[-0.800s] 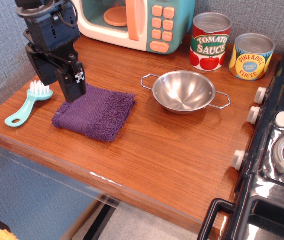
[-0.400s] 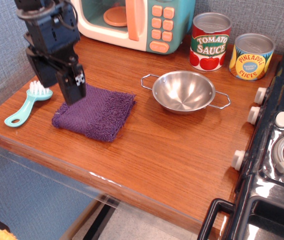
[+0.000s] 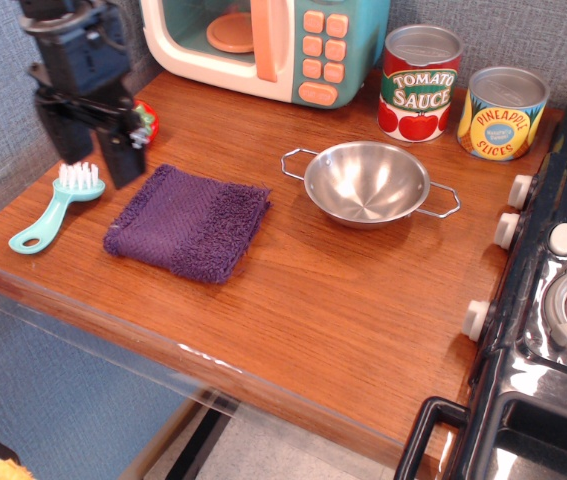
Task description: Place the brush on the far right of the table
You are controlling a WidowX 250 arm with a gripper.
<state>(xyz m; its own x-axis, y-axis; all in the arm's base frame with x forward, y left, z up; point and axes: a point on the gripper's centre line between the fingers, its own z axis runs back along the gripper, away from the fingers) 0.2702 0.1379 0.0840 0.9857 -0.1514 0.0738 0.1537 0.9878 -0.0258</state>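
Brush (image 3: pixel 53 207) — small, light-teal plastic, round head of white bristles facing up, looped hole at the handle's end. Lies flat and diagonal at the table's left edge, head farther in.

Table (image 3: pixel 343 300) — brown wood-grain top, rounded near edge.

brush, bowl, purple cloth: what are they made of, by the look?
Brush: looks like smooth light-teal moulded plastic, with white bristles, probably synthetic. Bowl: polished metal, likely steel; it is shiny and reflective, with thin wire handles. Cloth: soft purple terry-like fabric, going by its fuzzy looped pile and matte surface.
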